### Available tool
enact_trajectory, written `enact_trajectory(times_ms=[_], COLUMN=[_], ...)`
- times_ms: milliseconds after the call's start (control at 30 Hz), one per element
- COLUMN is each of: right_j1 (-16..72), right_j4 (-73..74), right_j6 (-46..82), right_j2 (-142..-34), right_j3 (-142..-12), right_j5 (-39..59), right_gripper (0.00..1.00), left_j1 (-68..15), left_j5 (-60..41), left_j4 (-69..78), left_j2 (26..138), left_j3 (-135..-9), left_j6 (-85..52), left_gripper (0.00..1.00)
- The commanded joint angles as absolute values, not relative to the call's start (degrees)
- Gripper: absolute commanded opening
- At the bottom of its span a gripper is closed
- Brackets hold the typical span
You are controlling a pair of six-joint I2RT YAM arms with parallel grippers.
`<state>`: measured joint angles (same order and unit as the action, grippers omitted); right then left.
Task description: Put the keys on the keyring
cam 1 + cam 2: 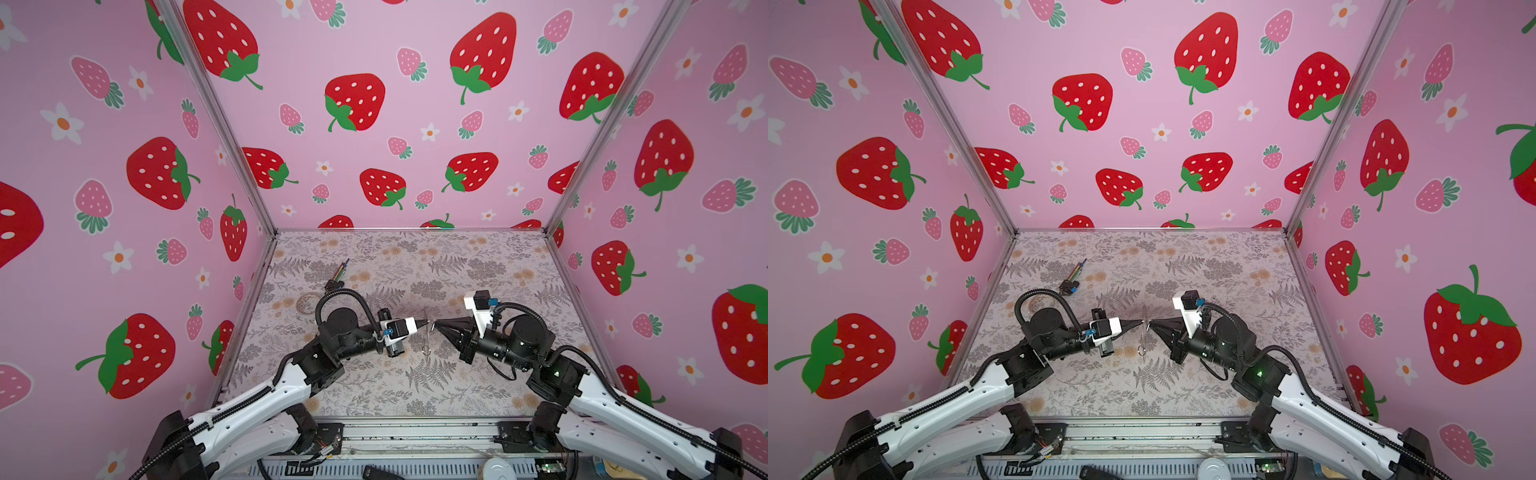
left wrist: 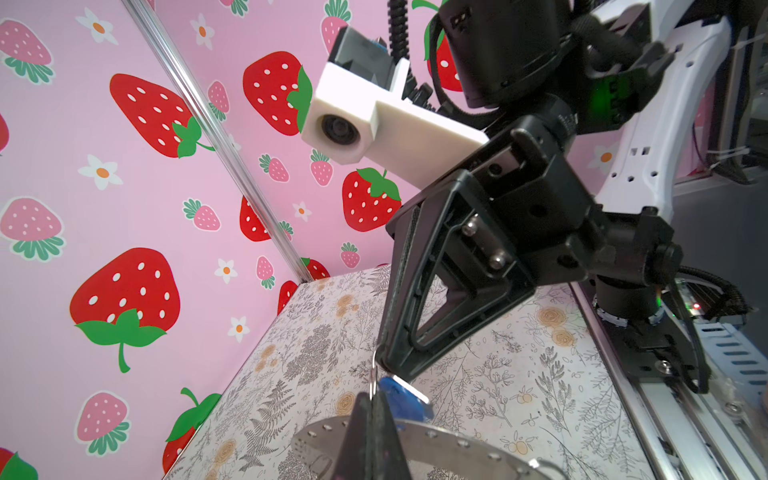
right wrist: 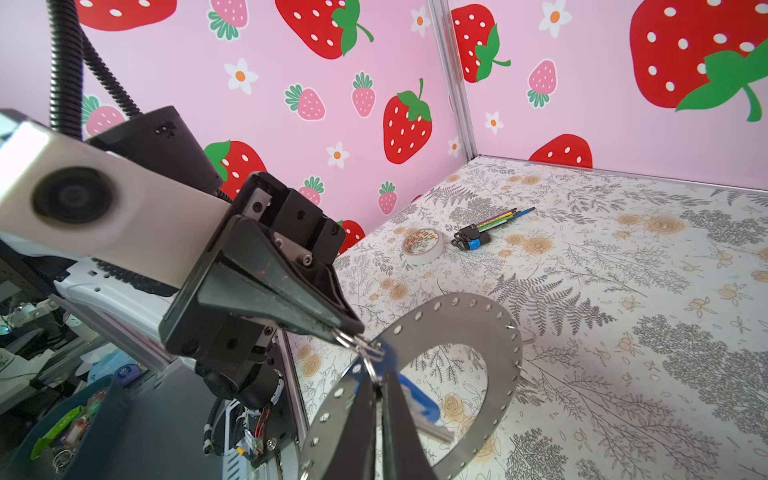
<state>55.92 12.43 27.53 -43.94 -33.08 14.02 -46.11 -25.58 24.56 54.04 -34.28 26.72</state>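
Centrally, flat perforated metal keyring, blue plastic keys

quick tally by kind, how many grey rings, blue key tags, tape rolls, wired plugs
grey ring: 1
blue key tag: 1
tape roll: 1
wired plug: 1
total: 4

Keyring on edge between left fingers and right fingers, over the surface. Keys just beside right fingers. Tape roll, then plug, behind left fingers, well apart from them.
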Motion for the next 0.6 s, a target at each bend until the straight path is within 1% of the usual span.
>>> enact_trajectory(times_ms=[0,133,567], right_j1=[55.4,54.8,51.3], right_j4=[15.3,16.3,18.8], right_j6=[29.6,30.8,36.7], right_j2=[-42.7,-42.6,-44.6], right_j3=[-32.5,-31.7,-29.0], right_j5=[14.1,14.8,19.2], right_gripper=[0.04,0.00,0.00], left_j1=[-46.0,-46.1,-46.5], left_j5=[-24.9,-23.9,-22.1], left_j4=[27.0,27.8,32.0], left_j2=[53.6,53.7,55.1], left_j3=[-33.9,-33.9,-34.4], left_j6=[27.5,27.6,26.8], left_gripper=[0.00,0.00,0.00])
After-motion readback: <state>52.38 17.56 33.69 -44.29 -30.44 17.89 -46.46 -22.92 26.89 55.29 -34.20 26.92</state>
